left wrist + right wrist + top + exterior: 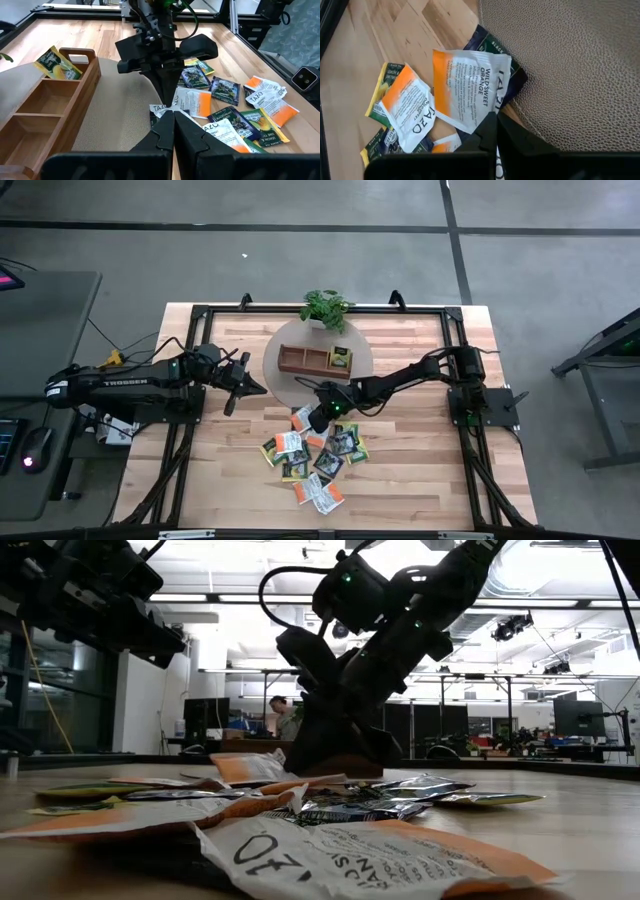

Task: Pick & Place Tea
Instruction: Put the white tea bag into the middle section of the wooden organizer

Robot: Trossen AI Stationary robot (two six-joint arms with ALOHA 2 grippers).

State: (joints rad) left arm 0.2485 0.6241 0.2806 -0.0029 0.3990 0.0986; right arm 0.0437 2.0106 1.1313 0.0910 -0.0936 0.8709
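The right gripper (318, 420), just below frame centre, is clenching one edge of an orange-and-white tea bag (470, 90) at the mat's (368, 370) rim; the left gripper (262, 389), clenched empty, is hovering farther left.

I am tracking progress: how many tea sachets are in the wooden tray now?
1. A yellow-green sachet stands tilted in an end compartment of the wooden tray; the other two compartments look empty. The remaining sachets lie on the table.
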